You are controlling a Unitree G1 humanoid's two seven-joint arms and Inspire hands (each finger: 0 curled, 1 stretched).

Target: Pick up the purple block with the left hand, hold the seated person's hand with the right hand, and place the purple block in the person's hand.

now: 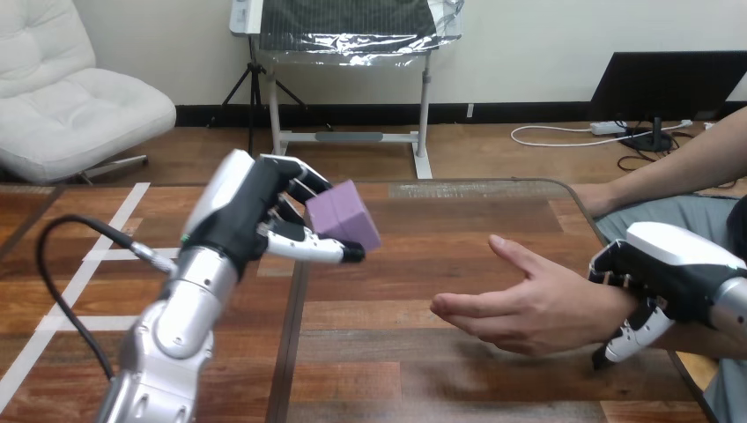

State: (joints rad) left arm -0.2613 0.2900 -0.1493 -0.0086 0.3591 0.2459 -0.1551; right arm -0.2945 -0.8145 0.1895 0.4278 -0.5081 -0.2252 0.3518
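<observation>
Head view: my left hand (255, 220) grips the purple block (343, 216) between thumb and fingers, forearm angled up, at ten o'clock from the person's hand (528, 304). That hand lies open, likely to receive it. My right hand (669, 264) curls round the person's wrist (606, 304) at three o'clock, probably to steady it.
</observation>
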